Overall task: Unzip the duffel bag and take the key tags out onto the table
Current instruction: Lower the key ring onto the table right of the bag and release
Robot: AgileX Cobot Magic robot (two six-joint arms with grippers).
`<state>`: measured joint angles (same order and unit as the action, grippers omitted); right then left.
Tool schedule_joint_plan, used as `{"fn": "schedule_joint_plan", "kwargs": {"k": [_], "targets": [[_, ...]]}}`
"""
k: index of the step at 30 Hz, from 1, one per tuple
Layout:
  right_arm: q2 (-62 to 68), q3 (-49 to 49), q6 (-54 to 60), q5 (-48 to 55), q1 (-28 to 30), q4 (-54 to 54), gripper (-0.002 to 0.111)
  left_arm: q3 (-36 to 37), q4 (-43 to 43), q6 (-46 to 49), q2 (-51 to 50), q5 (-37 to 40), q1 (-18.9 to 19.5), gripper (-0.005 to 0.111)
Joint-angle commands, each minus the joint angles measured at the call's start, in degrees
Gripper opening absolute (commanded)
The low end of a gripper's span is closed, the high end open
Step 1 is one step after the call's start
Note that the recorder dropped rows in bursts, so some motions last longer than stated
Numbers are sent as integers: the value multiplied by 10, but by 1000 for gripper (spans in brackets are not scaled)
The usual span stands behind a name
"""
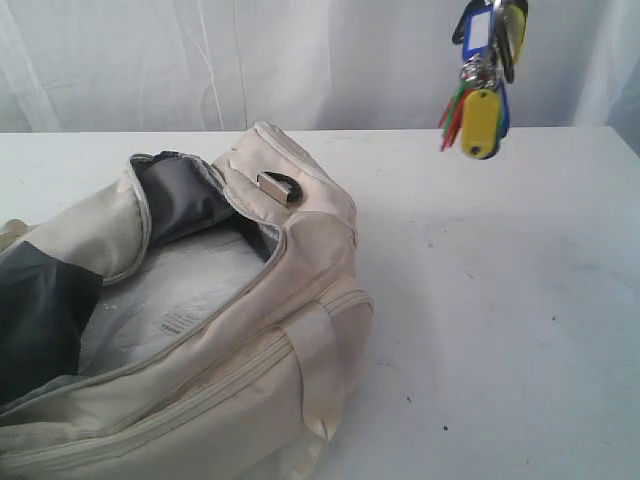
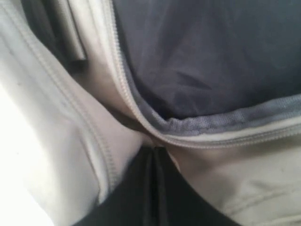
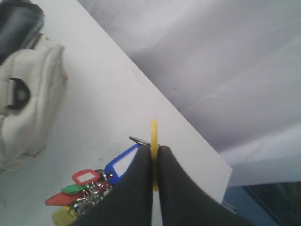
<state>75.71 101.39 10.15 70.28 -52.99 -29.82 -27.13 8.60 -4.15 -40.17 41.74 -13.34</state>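
**Ext. view.** The duffel bag (image 1: 300,260) lies on the left of the surface (image 1: 500,300). Its mouth is unzipped and gaping, showing grey lining (image 1: 185,200) and white paper packing inside. Bag's long axis runs from near-left toward far-centre. The key tags (image 1: 485,75) are out of the bag and hang in the air at upper right, high above bare surface and well apart from the bag. Bunch's long axis is vertical, with the loose tags pointing down. Neither claw is in shot here.

**L wrist view.** The left claw (image 2: 153,149) is fully closed. Its tips sit against cream bag fabric just beside the zipper tape (image 2: 211,123). Cannot tell if cloth is pinched between them.

**R wrist view.** The right claw (image 3: 154,149) is clamped on one yellow tag (image 3: 153,129), seen edge-on and held upright. The rest of the bunch (blue, red, green, yellow) dangles below it from the rings. The surface (image 3: 103,103) lies beneath, bag off to one side.

**Assessment.** Unzip done, tags extracted, so the step in hand is set-down.

Recommended approach:
- Descend straight over bare surface, clear of the bag.
- Let the lowest tags touch and the bunch slump before parting the jaws.
- Avoid release from height, as the tags would likely bounce or skid.
- Check no ring snags a finger on withdrawal.
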Motion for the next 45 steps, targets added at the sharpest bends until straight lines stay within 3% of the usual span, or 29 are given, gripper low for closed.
{"fn": "schedule_joint_plan", "kwargs": {"k": [1,7,17,27,40,42,45], "targets": [[-6,-29,-25,-22,85,-15,0,4,22,-16,2,3,1,0],[-6,-174,-135,-166,163,4,0,4,19,-16,2,-5,1,0],[30,-341,-226,-262,170,12,0,4,13,-16,2,-18,1,0],[40,-414,-255,-253,170,-6,0,4,13,-16,2,-18,1,0],[40,-472,-341,-323,171,-52,0,4,13,-16,2,-18,1,0],[40,-476,-345,-323,171,-60,4,4,13,-16,2,-18,1,0],[40,-478,-349,-321,171,-60,19,4,13,-16,2,-18,1,0]]}}
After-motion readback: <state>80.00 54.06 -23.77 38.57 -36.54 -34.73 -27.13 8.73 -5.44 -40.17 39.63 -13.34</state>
